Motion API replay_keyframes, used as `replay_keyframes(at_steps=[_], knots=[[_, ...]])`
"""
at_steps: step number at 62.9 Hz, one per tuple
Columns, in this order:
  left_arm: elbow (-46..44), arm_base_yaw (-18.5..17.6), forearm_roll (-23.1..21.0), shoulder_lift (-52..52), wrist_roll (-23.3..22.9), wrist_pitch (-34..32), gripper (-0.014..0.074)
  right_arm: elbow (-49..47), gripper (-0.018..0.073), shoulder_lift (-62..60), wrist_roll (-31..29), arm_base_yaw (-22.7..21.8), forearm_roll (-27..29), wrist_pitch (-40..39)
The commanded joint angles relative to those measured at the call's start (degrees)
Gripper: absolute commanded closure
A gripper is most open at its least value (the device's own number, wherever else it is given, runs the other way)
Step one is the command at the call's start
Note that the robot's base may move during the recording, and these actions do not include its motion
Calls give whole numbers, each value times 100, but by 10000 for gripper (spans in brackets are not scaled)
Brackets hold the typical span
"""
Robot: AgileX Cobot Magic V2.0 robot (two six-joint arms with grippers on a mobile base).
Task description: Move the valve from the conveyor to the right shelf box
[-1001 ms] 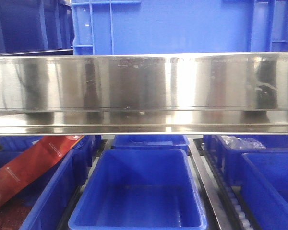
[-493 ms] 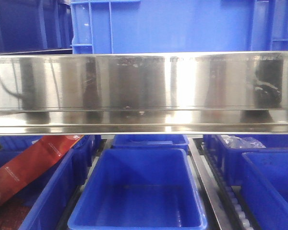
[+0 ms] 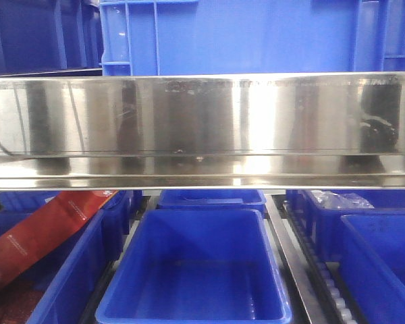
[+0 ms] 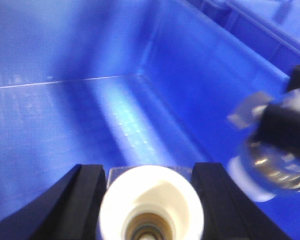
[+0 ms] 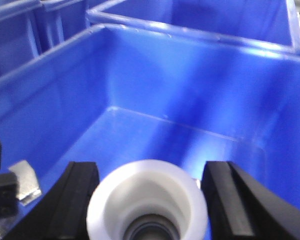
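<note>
In the left wrist view my left gripper (image 4: 151, 169) is shut on the white round end of a valve (image 4: 151, 202), held over the floor of a blue box (image 4: 205, 75). In the right wrist view my right gripper (image 5: 151, 165) is shut on a second white valve end (image 5: 147, 200) over the same kind of blue box (image 5: 190, 75). The right gripper's valve, white and metal, shows blurred at the right of the left wrist view (image 4: 270, 167). Neither gripper shows in the front view. A roller conveyor shows between the blue boxes at the lower right of the front view.
A wide steel shelf beam (image 3: 202, 128) crosses the front view, with a blue crate (image 3: 243, 37) on top. Below are blue boxes at centre (image 3: 196, 270), right (image 3: 385, 256) and left, and a red carton (image 3: 40, 236) in the left one.
The front view has shifted very slightly, and dark reflections on the steel beam have moved. The boxes and the carton have not moved.
</note>
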Motion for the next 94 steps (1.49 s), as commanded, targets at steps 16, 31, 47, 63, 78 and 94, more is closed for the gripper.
replay_keyframes(at_steps=[16,31,47,63,78,94], knots=[[-98,-26,-52,-96,-63,-261,202,-107,591,-105,-41,-202,-28,163],[-98,-26,-52,-96,-63,-261,204,-107,146,-105,-41,-202,26,151],[-98,-26,-52,-96,-63,-261,204,-107,65,-115,-41,-202,39,320],[-98,-11,230,-96,-63,-261,267,-107,240,-115,-41,-202,101,370],[-98,113,247,-121,-63,-145,708,-107,721,-136,-41,-202,167,428],[-98,134,513,-473,-63,53,707,-107,721,-576,-5,-202,167,258]])
